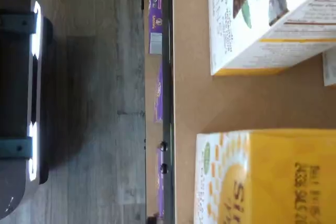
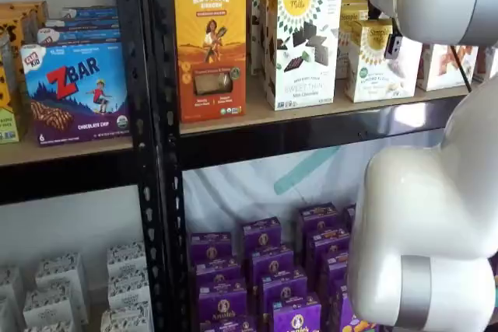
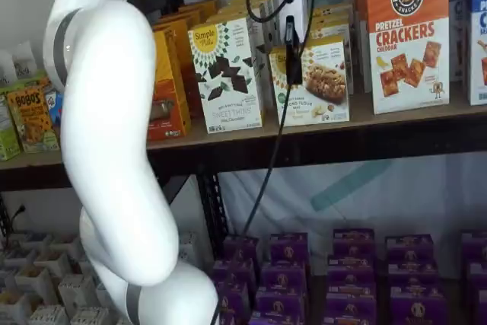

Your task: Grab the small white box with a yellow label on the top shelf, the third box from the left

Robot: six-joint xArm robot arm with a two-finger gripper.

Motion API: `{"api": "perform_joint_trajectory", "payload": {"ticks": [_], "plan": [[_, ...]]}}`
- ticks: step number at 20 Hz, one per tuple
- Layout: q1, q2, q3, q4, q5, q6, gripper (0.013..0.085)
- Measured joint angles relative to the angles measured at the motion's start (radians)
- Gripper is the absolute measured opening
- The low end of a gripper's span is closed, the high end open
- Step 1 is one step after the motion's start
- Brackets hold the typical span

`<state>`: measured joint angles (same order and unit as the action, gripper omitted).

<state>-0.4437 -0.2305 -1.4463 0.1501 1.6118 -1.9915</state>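
Observation:
The small white box (image 3: 326,81) with a yellow sunburst label stands on the top shelf (image 3: 396,121), right of a taller white box with dark cookie squares (image 3: 228,74). It also shows in a shelf view (image 2: 377,60). My gripper (image 3: 293,65) hangs right in front of the small box's left part. Only a black finger under the white body shows, so I cannot tell open or shut. In a shelf view it is a small black tip (image 2: 393,46) at the box's upper right. The wrist view shows the box's yellow top (image 1: 268,177) and the tan board (image 1: 189,98).
An orange Revival box (image 2: 210,36) stands left of the taller white box (image 2: 303,40). A Pretzel Crackers box (image 3: 407,36) stands to the right. More cartons stand behind. Purple boxes (image 2: 264,270) fill the lower level. My white arm (image 2: 428,231) blocks the right side. A black cable (image 3: 266,165) hangs down.

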Motion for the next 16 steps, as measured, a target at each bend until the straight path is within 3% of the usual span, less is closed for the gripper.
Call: {"api": "perform_joint_trajectory", "payload": {"ticks": [2,5,9,13,16], "plan": [[0.000,-0.002,0.002,-0.003,-0.004,-0.001,0.0650],[-0.002,-0.004,0.004,0.000,-0.008,-0.002,0.0650],[-0.006,-0.005,0.005,0.006,-0.009,-0.005,0.0530],[-0.007,-0.007,0.006,0.010,-0.014,-0.006,0.0530],[-0.008,-0.006,0.002,0.011,-0.011,-0.007,0.0450]]}}
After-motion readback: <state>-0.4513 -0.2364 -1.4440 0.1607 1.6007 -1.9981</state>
